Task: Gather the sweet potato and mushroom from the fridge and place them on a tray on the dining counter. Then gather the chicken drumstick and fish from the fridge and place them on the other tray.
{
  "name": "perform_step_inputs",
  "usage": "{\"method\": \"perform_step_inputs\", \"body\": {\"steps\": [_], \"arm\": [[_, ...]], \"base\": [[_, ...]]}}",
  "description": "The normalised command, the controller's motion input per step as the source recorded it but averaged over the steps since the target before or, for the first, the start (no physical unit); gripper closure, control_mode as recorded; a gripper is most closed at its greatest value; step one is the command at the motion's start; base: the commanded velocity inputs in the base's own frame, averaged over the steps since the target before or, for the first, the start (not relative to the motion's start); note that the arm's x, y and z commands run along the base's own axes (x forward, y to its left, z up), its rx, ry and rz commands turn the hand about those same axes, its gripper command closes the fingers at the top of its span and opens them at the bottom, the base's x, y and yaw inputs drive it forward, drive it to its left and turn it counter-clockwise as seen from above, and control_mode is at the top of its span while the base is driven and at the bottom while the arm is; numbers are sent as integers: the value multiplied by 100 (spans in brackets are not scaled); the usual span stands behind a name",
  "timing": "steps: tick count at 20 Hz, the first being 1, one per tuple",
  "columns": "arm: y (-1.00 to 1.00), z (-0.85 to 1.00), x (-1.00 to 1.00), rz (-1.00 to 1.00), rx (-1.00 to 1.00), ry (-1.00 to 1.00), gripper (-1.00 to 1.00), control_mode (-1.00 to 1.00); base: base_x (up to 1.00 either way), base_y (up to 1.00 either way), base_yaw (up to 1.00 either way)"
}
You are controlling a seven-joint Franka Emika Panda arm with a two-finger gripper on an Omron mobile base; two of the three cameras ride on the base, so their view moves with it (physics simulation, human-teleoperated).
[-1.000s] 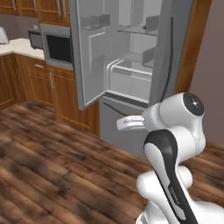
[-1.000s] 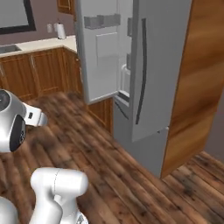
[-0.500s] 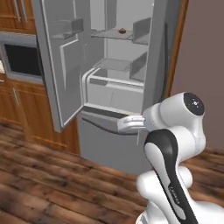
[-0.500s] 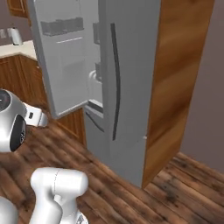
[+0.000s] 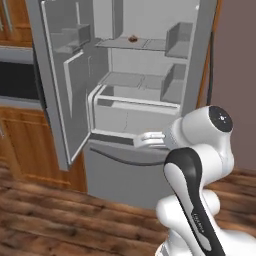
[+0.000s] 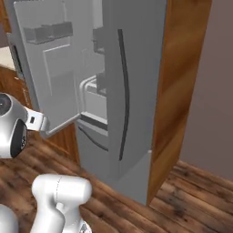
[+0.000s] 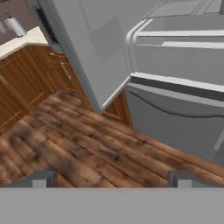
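Observation:
The fridge [image 5: 150,100] stands right ahead with its left door [image 5: 70,90] swung open; its right door [image 6: 132,82] with the dark bar handle is open too. A small brown item [image 5: 133,38] lies on an upper shelf, too small to name. My gripper [image 5: 141,141] hangs in front of the lower drawer [image 7: 175,109], below the open compartment, holding nothing. In the hand view its fingertips [image 7: 43,178] stand far apart, so the gripper [image 7: 112,179] is open. The other foods to gather, the trays and dining counter are out of view.
Wood cabinets [image 7: 26,83] and a built-in microwave [image 5: 17,80] sit left of the fridge. A wood side panel [image 6: 177,91] flanks its right side. Wood plank floor [image 7: 87,148] lies below the gripper. A white roll [image 7: 15,27] stands on the wall counter.
The whole scene has shifted and grown: the base has driven closer to the fridge, which now stands nearer and more head-on. The arm keeps its pose and the gripper stays open.

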Motion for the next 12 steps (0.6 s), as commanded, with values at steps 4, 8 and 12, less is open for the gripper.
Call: {"method": "perform_step_inputs", "body": {"steps": [4, 8, 12], "arm": [[0, 0, 0, 0, 0, 0, -100, 100], [0, 0, 0, 0, 0, 0, -100, 100], [0, 0, 0, 0, 0, 0, -100, 100]], "base": [[52, 20, -35], [59, 42, -35], [59, 50, -30]]}}
